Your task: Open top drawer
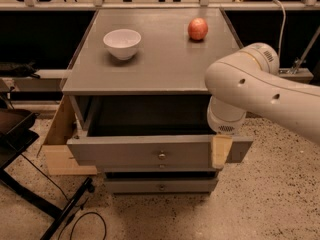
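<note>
The top drawer (130, 151) of the grey cabinet is pulled out, showing a dark, deep box behind its wide flat front with one small round knob (161, 155). My gripper (221, 151) hangs from the white arm (260, 89) at the right end of the drawer front. One pale finger (220, 153) lies over the front panel near its top edge. The other finger is hidden.
A white bowl (122, 43) and a red apple (198, 29) sit on the cabinet top (155, 59). A narrower drawer front (161, 186) shows below. A wooden board (59, 144) leans at the cabinet's left. A black stand and cables (60, 214) lie on the speckled floor at the left.
</note>
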`<state>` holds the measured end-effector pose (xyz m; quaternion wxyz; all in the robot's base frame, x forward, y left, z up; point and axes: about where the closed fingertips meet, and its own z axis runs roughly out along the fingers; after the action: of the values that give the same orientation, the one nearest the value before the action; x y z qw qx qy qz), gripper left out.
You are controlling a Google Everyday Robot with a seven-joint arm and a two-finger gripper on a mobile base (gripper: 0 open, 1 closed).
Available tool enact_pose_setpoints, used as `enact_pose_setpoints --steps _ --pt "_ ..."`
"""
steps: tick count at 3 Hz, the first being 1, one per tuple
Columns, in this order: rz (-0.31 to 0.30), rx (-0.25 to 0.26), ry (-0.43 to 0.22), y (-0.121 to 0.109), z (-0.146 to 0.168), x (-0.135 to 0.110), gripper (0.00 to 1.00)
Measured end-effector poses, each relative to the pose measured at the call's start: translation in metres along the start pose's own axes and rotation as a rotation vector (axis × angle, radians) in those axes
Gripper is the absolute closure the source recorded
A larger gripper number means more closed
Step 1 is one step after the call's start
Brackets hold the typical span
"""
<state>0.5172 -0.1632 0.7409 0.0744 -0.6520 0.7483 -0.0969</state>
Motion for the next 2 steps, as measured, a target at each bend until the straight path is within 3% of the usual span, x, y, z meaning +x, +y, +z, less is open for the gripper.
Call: enact_pose_setpoints --steps 1,2 --pt "-0.001 0.019 0.010 -0.002 -0.008 0.002 0.00" --pt "0.002 -0.043 -0.023 -0.001 0.029 0.000 0.00"
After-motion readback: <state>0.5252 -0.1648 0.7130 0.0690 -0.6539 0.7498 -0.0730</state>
